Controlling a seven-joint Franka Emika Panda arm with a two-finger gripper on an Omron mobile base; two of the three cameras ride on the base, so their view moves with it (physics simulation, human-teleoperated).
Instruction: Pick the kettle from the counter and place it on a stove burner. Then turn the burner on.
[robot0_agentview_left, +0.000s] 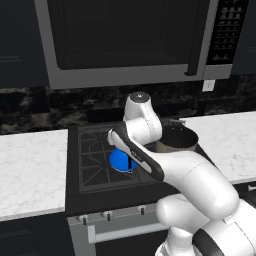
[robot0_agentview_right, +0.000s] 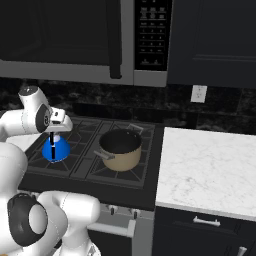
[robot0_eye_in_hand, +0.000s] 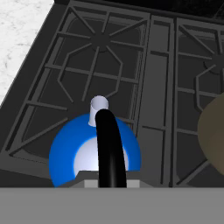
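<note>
The small blue kettle (robot0_agentview_left: 119, 160) (robot0_agentview_right: 56, 150) (robot0_eye_in_hand: 78, 151) sits over the front left stove burner (robot0_agentview_left: 95, 172) (robot0_agentview_right: 36, 159) (robot0_eye_in_hand: 30, 131), low on its black grate; I cannot tell whether it rests on it. My gripper (robot0_agentview_right: 52, 136) (robot0_eye_in_hand: 107, 181) reaches down from above and is shut on the kettle's thin black arched handle (robot0_eye_in_hand: 107, 140). In the left base view my own forearm does not cover the hand. The white marble counter (robot0_agentview_left: 30, 170) (robot0_agentview_right: 210, 170) (robot0_eye_in_hand: 19, 30) flanks the stove on both sides.
A wide beige pot (robot0_agentview_left: 177, 139) (robot0_agentview_right: 120, 148) (robot0_eye_in_hand: 214, 131) with a dark inside stands on the front right burner, close beside the kettle. The rear left burner (robot0_eye_in_hand: 99, 41) is bare. Knobs (robot0_agentview_left: 107, 215) (robot0_agentview_right: 112, 210) line the stove's front. A microwave (robot0_agentview_left: 125, 40) hangs overhead.
</note>
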